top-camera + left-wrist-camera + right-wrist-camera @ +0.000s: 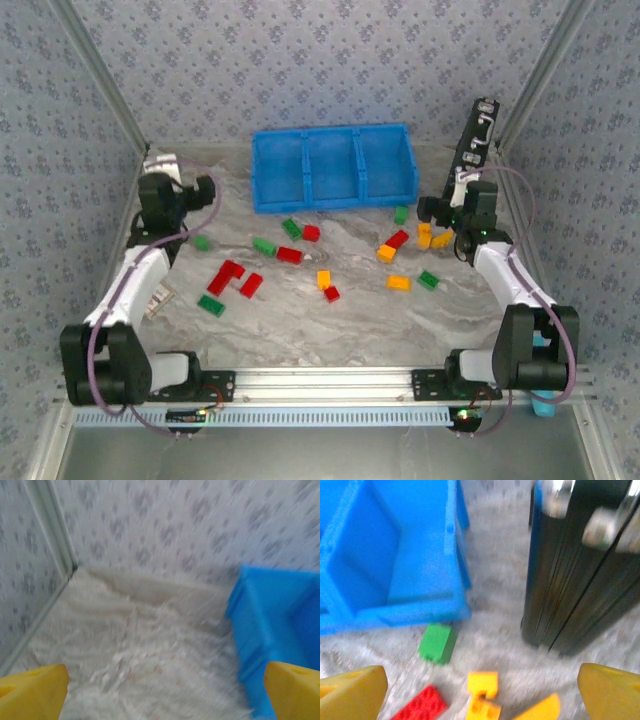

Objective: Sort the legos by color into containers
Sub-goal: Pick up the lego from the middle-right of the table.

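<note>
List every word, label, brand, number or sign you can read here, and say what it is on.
None legible. The blue bin, the black case and the loose bricks show no lettering that can be read; the wrist views are blurred.

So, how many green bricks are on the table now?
6 green bricks: one beside the left arm, one front-left, two near the bin's left end, one by its right corner, one right of centre. The right arm may hide more.
</note>
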`<control>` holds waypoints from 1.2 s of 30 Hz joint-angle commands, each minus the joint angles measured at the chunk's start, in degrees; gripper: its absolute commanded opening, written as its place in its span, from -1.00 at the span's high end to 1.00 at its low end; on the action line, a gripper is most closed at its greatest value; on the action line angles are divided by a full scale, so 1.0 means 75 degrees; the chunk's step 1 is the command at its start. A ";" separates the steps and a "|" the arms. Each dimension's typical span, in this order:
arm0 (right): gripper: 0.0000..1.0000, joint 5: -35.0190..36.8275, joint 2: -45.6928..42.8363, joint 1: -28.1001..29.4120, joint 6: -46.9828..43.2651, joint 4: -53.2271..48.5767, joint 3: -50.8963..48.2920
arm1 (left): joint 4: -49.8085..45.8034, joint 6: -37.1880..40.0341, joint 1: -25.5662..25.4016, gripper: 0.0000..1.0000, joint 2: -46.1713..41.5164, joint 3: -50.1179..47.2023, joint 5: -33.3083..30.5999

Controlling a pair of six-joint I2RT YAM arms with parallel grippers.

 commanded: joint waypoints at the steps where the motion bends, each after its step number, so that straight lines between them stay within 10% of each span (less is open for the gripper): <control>1: -0.99 -0.0214 -0.0318 0.0227 0.1113 -0.2446 0.0204 | -0.2575 0.0243 -0.0519 -1.00 -0.0413 0.1044 -0.0290; 13: -0.91 0.0898 -0.2955 0.0964 0.5334 -0.4944 -0.1346 | -0.3446 0.1044 -0.0997 -1.00 -0.1176 0.1326 0.0227; 36: -0.74 0.0925 -0.0652 0.0914 0.4664 -0.3270 -0.1665 | -0.3289 0.1669 -0.1187 -1.00 -0.1485 0.0880 -0.0268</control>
